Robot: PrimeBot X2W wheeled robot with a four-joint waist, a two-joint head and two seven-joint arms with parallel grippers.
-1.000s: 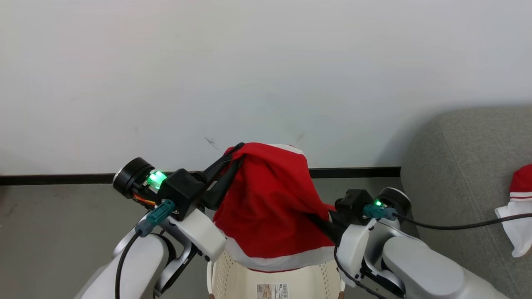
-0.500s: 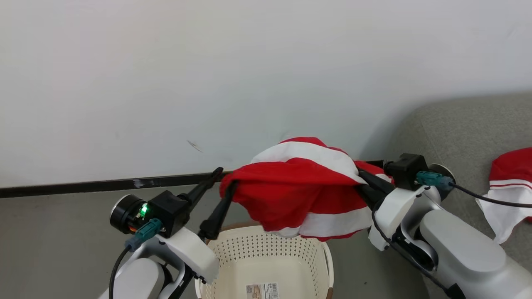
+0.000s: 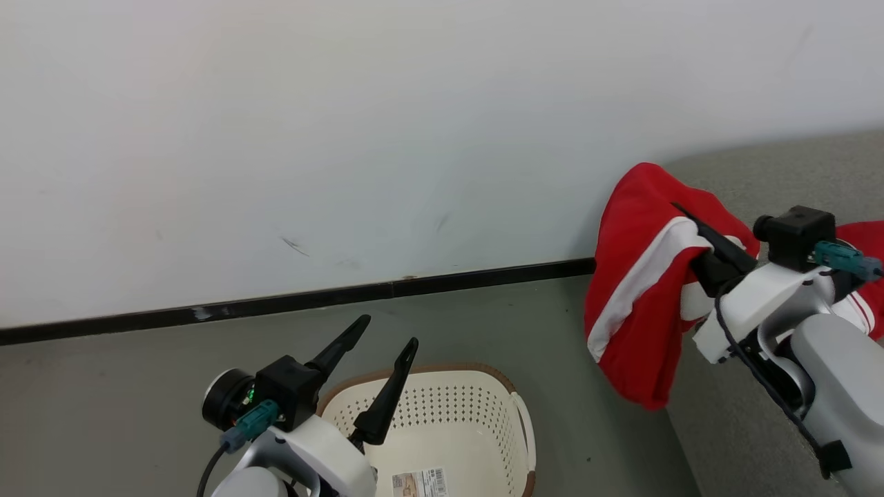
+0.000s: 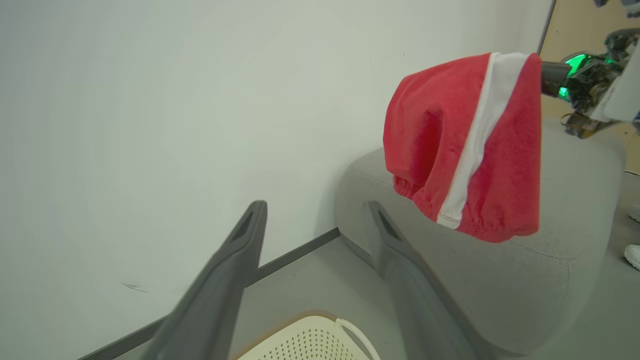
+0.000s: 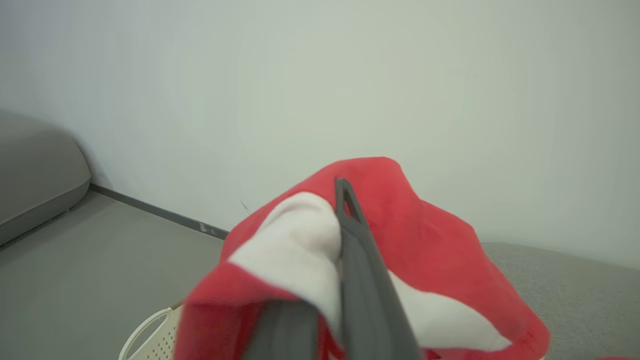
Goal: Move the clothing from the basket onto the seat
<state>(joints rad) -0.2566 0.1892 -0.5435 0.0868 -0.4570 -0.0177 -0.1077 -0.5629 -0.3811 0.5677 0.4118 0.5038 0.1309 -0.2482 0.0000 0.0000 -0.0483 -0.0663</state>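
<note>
**A:** How far along is the robot?

**B:** Close to done, by the look of it. The laundry basket point(image 3: 449, 407) shows bare perforated walls and a barcode sticker point(image 3: 418, 481) on its bottom; no cloth lies in the part that can be seen. Its near end is cut off by the picture's edge, so that part can't be checked.

**A:** And the clothing?

**B:** One red-and-white garment point(image 3: 635, 304) hangs in the air, up and to the right of the basket, at the near edge of the grey sofa point(image 3: 760, 159); a second red garment point(image 3: 869, 238) lies on the sofa, further right of the basket. What's left is probably to lower the carried one onto the cushion and let go.

**A:** How do the arms stand?

**B:** The left gripper point(image 3: 389, 330) hovers just above the basket's left rim; its fingers are spread wide, point up toward the wall point(image 3: 345, 138) and hold nothing. The right gripper point(image 3: 697, 231) is raised, well to the right of the basket; its fingers look pinched together on the garment's white band, with the cloth draped over them and hanging below.
</note>
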